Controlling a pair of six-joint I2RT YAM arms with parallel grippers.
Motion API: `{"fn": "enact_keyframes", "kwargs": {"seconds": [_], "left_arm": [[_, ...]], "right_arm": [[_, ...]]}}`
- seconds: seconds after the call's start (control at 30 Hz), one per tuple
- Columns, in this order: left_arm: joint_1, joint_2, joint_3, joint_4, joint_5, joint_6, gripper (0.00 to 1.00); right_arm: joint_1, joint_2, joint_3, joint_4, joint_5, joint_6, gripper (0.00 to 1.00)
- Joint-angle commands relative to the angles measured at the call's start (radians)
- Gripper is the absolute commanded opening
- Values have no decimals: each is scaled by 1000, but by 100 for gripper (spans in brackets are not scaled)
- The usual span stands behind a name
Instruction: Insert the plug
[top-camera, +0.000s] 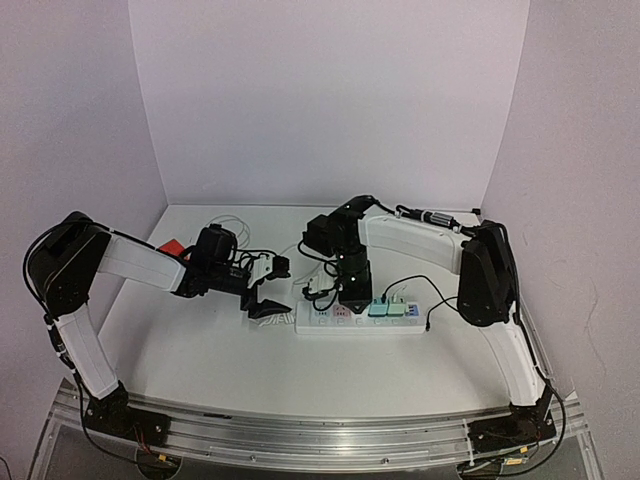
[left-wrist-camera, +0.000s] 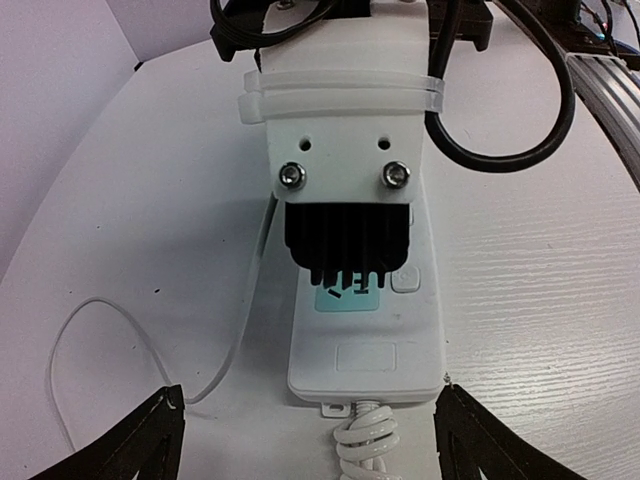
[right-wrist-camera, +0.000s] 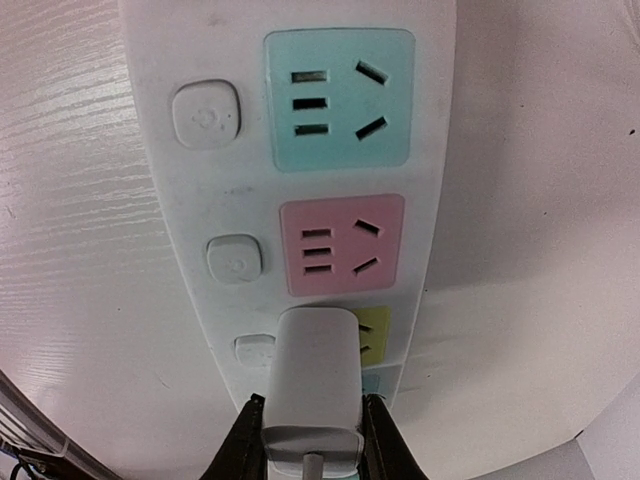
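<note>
The top external camera is looking down from above and behind the arm bases (top-camera: 105, 410), facing the back wall (top-camera: 320, 100). It is taking in the whole bench (top-camera: 200, 350) from far off, with the left hand (top-camera: 265, 306) and right hand (top-camera: 352, 288) showing small at mid-frame.

The left wrist camera is riding just behind its hand and looking forward past its own fingers (left-wrist-camera: 140, 445). It is running low and close along the power strip (left-wrist-camera: 365, 350) from the cord end, and it is catching the right hand ahead, over the strip.

The right wrist camera is peering down past its fingers, very near the strip, with the plug (right-wrist-camera: 312, 380) between them at the bottom edge.

All three views are sharing the power strip.
</note>
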Motion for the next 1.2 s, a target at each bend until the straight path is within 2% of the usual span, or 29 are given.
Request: {"fn": "enact_keyframes", "kwargs": {"seconds": [0.0,0.2,0.4,0.7,0.83,1.1,1.17], "left_arm": [[8,-43,-15,44,0,-19,86],[18,-48,-17,39,-4,-18,86],[25,-47,-11,26,-4,-10,87],[26,-54,-19,26,-2,-5,87],[26,-57,-19,24,-1,-4,87],[26,-57,-12,19,5,1,87],[25,-57,-12,19,5,5,87]], "right_arm": [[6,87,-66,-398,-118,14,0],[6,78,-185,-297,-194,40,0],[6,103,-123,-279,-118,35,1],[6,83,-33,-269,-27,23,34],[6,71,-5,-261,-4,33,41],[7,32,55,-250,68,58,49],[8,17,58,-246,91,70,57]]}}
